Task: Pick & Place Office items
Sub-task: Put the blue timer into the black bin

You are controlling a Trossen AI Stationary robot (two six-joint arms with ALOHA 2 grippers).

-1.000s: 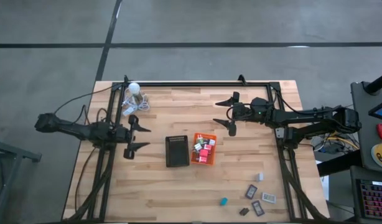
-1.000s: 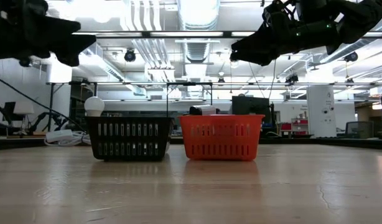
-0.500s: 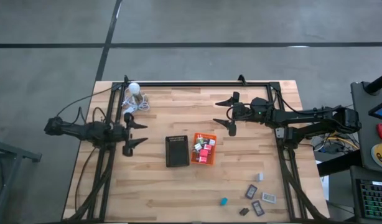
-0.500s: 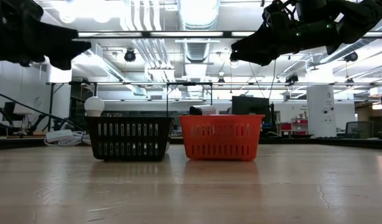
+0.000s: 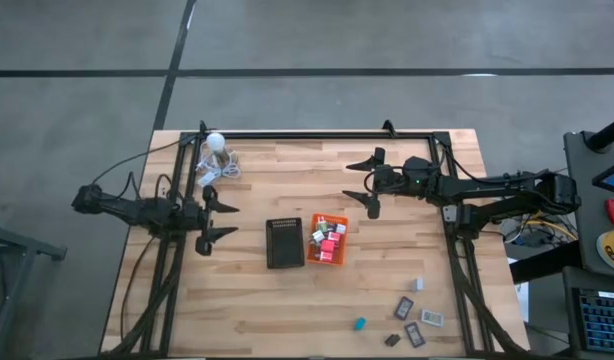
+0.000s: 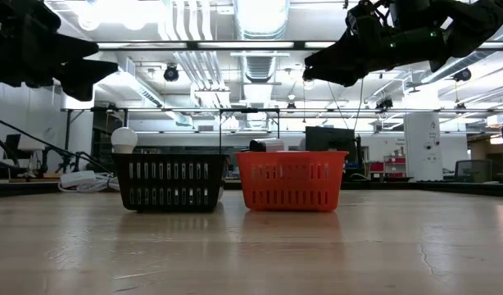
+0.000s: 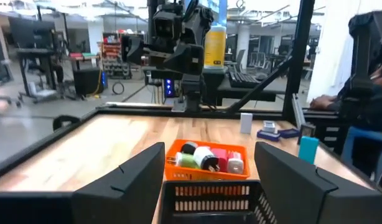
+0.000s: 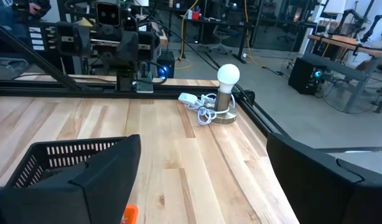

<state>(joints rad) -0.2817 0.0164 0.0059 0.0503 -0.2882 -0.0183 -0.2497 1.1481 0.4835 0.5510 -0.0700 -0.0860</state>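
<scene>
The office items (image 5: 411,314) lay scattered loose near the table's (image 5: 277,295) 5 o'clock corner, with more already in the orange tray (image 5: 327,239) at centre. From the right gripper (image 5: 367,184), fingers spread and empty, they sat toward 5 o'clock, well apart. The left gripper (image 5: 216,217), also spread and empty, hung at 9 o'clock, farther off; I judged the right arm nearer.
</scene>
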